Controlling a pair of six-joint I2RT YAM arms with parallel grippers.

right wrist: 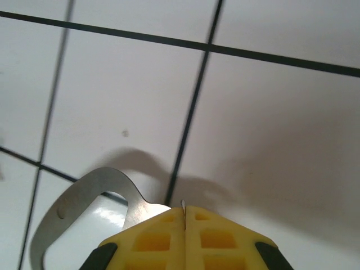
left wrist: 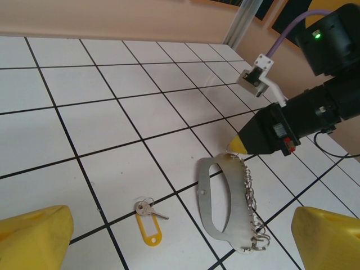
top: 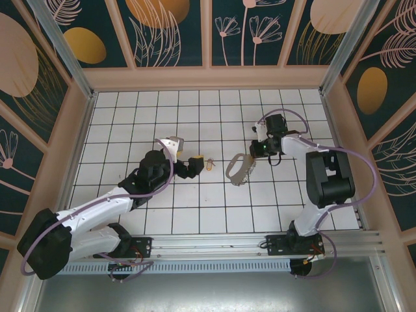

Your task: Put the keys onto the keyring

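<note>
A flat, oval, silver metal keyring plate (left wrist: 237, 214), pierced by a long slot and fitted with a row of small wire hooks (left wrist: 260, 241) along one edge, is recorded on the white tiled bench (left wrist: 112, 129) with black grid lines. The plate's narrow end is seen to be pinched by the right hand (right wrist: 184, 225), whose yellow fingers (right wrist: 214, 239) are pressed together with the metal edge running in at their seam. A shadow is cast on the tile just beyond that end; whether the end is lifted clear of the bench cannot be determined. In the left wrist view the right hand's yellow tip is observed touching the plate at the end opposite the hooks' lowest cluster. A small bunch of silver keys (left wrist: 146, 209), joined to a yellow plastic tag (left wrist: 151, 232), is noted lying flat on the bench near the plate's slotted side, apart from it and not touching. In the top view the keys are placed between the plate and the left hand (top: 195, 162). The left hand's yellow fingers (left wrist: 34, 239) are spread wide, with nothing held between them, and are directed towards the plate from the keys' side.
</note>
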